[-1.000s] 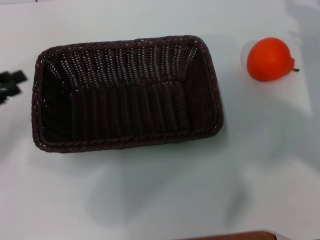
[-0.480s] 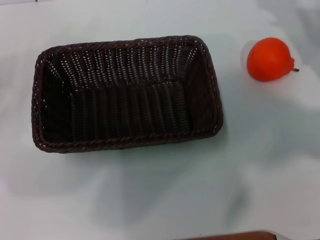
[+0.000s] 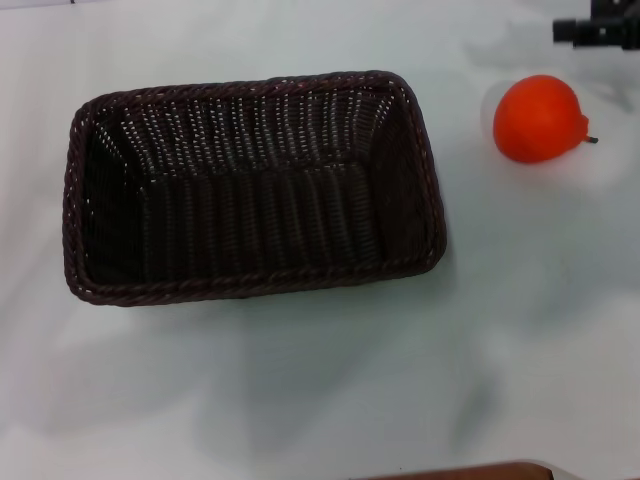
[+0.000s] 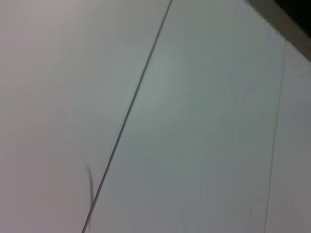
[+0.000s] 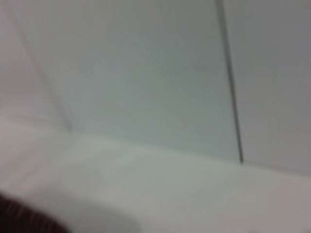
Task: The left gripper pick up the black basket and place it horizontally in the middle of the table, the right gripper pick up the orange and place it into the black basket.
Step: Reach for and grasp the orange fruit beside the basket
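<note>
The black basket (image 3: 255, 187) lies lengthwise across the white table (image 3: 300, 400), left of the middle, and it is empty. A dark edge of it shows in the right wrist view (image 5: 22, 221). The orange (image 3: 537, 117) sits on the table to the right of the basket, apart from it, with its stem nub pointing right. A black part of my right gripper (image 3: 598, 30) shows at the far right corner of the head view, just beyond the orange and not touching it. My left gripper is out of view.
A brown edge (image 3: 470, 472) shows at the near side of the table. The left wrist view shows pale wall panels (image 4: 194, 121) and a dark object at the top right corner. The right wrist view shows wall panels above the tabletop (image 5: 170, 194).
The black part of the left gripper seen at the left edge one second ago has left the view. The right gripper has come into view at the far right, beyond the orange. Basket and orange have not moved.
</note>
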Action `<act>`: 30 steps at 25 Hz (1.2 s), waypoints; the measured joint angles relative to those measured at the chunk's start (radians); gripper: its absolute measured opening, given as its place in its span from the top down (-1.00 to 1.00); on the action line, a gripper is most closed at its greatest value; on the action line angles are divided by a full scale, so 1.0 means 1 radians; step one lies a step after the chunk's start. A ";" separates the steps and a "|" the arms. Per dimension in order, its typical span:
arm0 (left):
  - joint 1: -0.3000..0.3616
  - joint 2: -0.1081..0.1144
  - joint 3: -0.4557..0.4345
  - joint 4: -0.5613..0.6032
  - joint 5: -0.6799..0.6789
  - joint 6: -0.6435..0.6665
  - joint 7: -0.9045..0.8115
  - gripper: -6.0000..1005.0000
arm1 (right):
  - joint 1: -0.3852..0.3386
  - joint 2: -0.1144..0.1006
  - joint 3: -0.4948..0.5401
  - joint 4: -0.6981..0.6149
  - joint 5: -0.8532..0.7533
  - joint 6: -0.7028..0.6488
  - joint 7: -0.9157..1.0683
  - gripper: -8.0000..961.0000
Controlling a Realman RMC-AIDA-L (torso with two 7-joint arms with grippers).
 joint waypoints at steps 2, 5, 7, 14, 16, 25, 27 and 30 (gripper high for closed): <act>-0.013 0.000 0.006 -0.013 0.001 -0.006 0.010 0.00 | 0.028 -0.002 0.010 -0.042 -0.101 -0.078 0.035 -0.65; -0.026 0.001 0.009 -0.026 0.005 -0.010 0.012 0.00 | 0.059 -0.005 0.014 -0.044 -0.200 -0.107 0.050 -0.65; -0.029 0.002 0.009 -0.029 0.005 -0.014 0.012 0.00 | 0.067 -0.002 0.013 -0.039 -0.233 -0.104 0.046 -0.65; -0.033 0.002 0.009 -0.046 0.005 -0.045 0.012 0.01 | 0.066 0.015 0.005 0.000 -0.272 -0.061 0.039 -0.65; -0.034 0.002 0.009 -0.050 0.005 -0.045 0.012 0.01 | 0.072 0.018 0.001 0.024 -0.286 -0.044 0.039 -0.65; -0.031 0.000 0.018 -0.057 0.005 -0.045 0.009 0.01 | 0.099 0.051 -0.047 0.106 -0.339 0.055 0.013 -0.65; -0.031 0.000 0.019 -0.057 0.005 -0.045 0.008 0.01 | 0.104 0.052 -0.047 0.121 -0.339 0.061 -0.004 -0.64; -0.030 0.000 0.021 -0.057 0.005 -0.045 0.008 0.02 | 0.105 0.052 -0.042 0.127 -0.336 0.063 -0.015 -0.44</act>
